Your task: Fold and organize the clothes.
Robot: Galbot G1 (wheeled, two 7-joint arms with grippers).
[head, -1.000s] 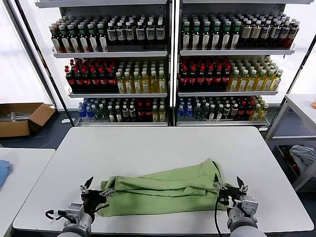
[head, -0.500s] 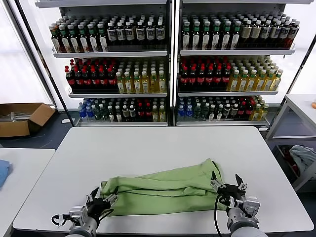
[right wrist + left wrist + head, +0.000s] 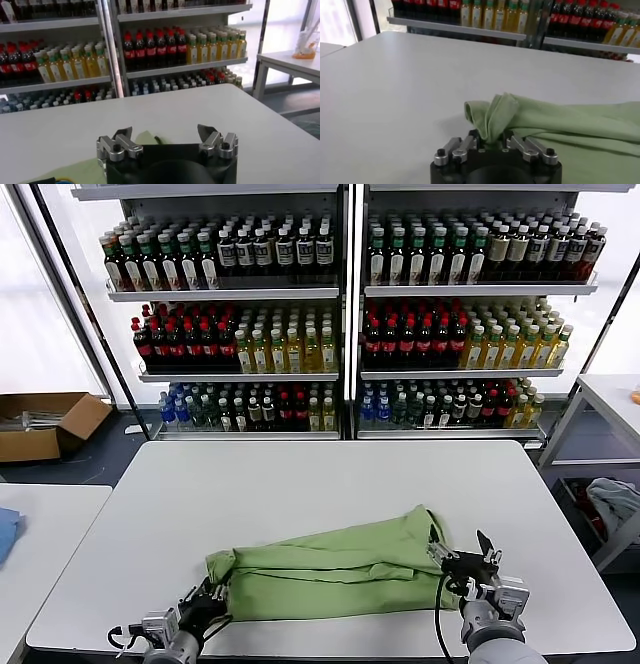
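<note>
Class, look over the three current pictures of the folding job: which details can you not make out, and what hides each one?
- Head view: the front of the light green folded cloth shirt is folded under, so collar, buttons and any print are hidden.
- Left wrist view: the left gripper has cloth bunched between its fingers; the fingertips are covered.
- Right wrist view: the right gripper, jaws open, has its own body blocking most of the shirt.
- Head view: bottle labels on the shelves are too small to read.

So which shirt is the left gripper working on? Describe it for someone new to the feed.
On the white table in front of the drinks shelves, near its front edge, lies one light green shirt, bunched into a long roll. The left gripper is closing on its end fold; it is the only garment on that table.
</note>
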